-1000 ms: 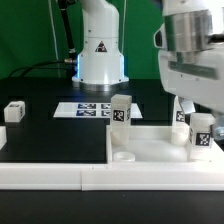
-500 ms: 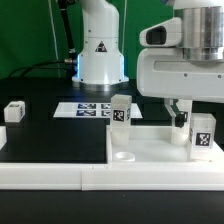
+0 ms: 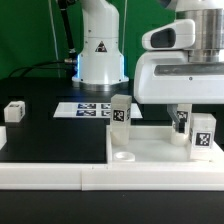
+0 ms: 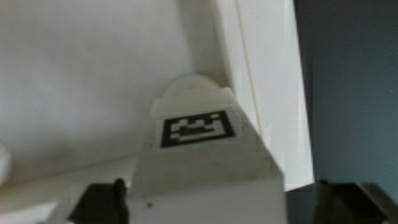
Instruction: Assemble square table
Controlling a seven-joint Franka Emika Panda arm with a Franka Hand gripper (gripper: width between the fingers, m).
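The white square table top (image 3: 150,146) lies flat at the exterior view's lower right. Three white tagged legs stand upright on it: one at its far left corner (image 3: 121,112), one at the right (image 3: 203,136), and one (image 3: 181,122) just behind that. My gripper (image 3: 181,126) has come down over the front right leg. In the wrist view the leg (image 4: 199,140) with its tag runs between my two dark fingertips (image 4: 100,200), and my gripper (image 4: 222,205) is open, its jaws straddling the leg with narrow gaps. A fourth leg (image 3: 14,111) lies alone at the far left.
The marker board (image 3: 84,109) lies flat before the robot's base (image 3: 100,45). A long white border rail (image 3: 55,176) runs along the front edge and joins the table top's side. Black table (image 3: 55,135) lies between the lone leg and the slab.
My hand has turned in place over the front right leg. The jaws have narrowed around it.
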